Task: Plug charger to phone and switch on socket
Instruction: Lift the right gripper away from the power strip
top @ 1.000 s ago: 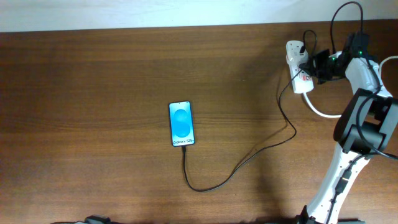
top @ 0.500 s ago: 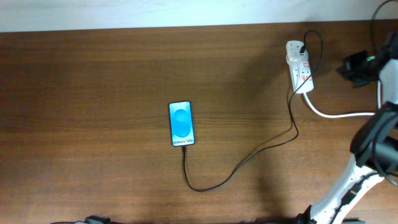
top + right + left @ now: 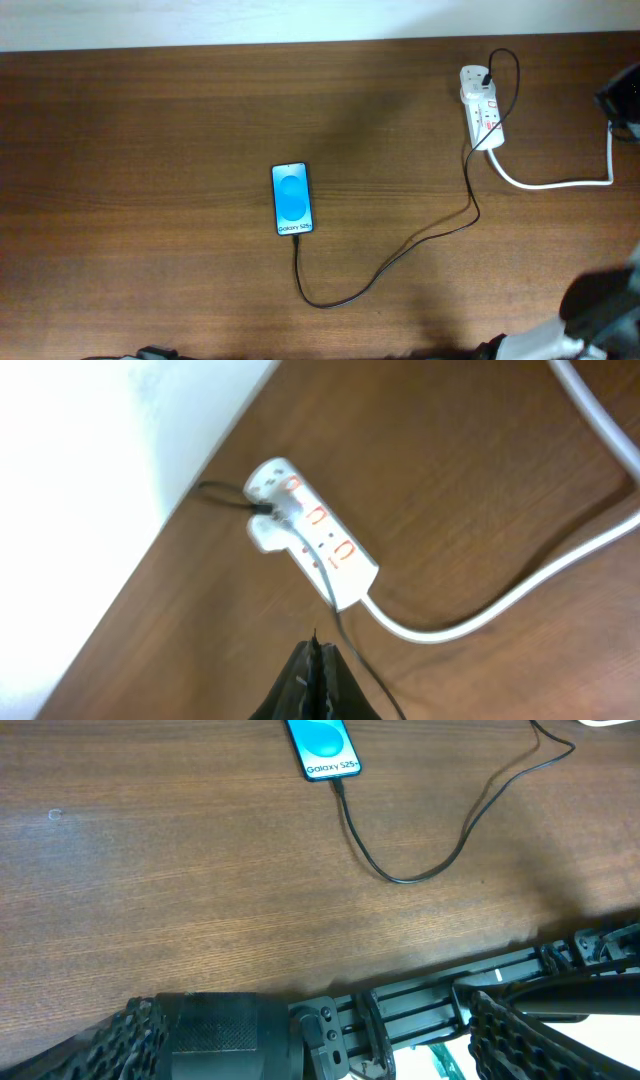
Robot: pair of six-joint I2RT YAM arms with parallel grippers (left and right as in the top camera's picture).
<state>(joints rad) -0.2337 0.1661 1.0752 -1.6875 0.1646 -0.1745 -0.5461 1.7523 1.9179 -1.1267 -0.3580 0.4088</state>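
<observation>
Over brown wooden tabletop (image 3: 150,120), hovering right claw (image 3: 315,660) pinched together near white red-switched power strip (image 3: 312,545), left claw (image 3: 325,1040) spread wide; moving well clear of thin black charger cable (image 3: 400,255) plugged into blue-screened phone (image 3: 291,198).

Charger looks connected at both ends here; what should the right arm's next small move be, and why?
Probably bring the right gripper home and stop: the charger joins the phone and is plugged into the socket, and the shut gripper hangs clear of it. Whether the switch is on is unreadable.
</observation>
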